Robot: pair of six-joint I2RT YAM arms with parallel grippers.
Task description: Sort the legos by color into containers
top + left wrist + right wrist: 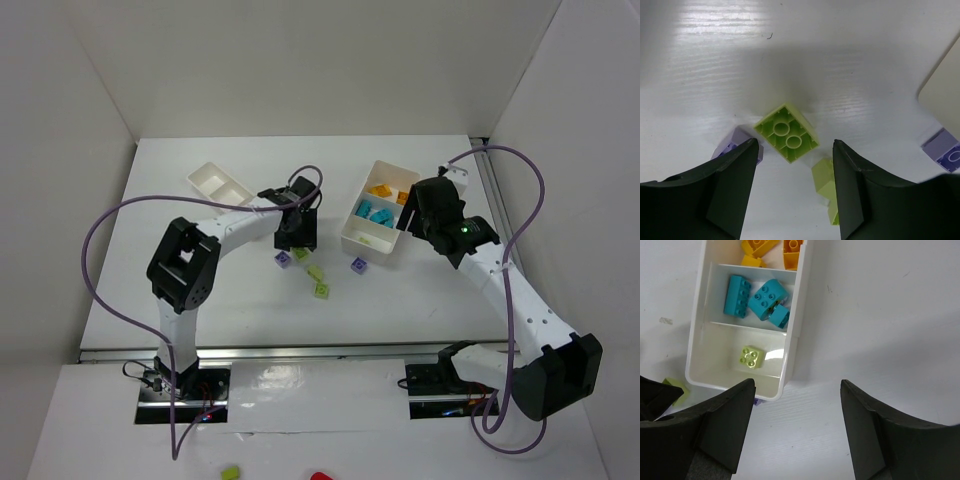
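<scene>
Two dark fingers of the left gripper (pixel 796 200) stand apart, empty, low over the white table (pixel 715 60). Just ahead, centred on the gap, lies a lime green square plastic brick (pixel 786 132), hollow underside up, its corners diagonal to the jaws. The left arm is nearer. The right gripper (pixel 797 430), also spread, hangs beside the white three-section tray (pixel 796 315), whose end section holds one lime brick (pixel 752 357).

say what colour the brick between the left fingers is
Lime green brick, clearest in left wrist view.
</scene>
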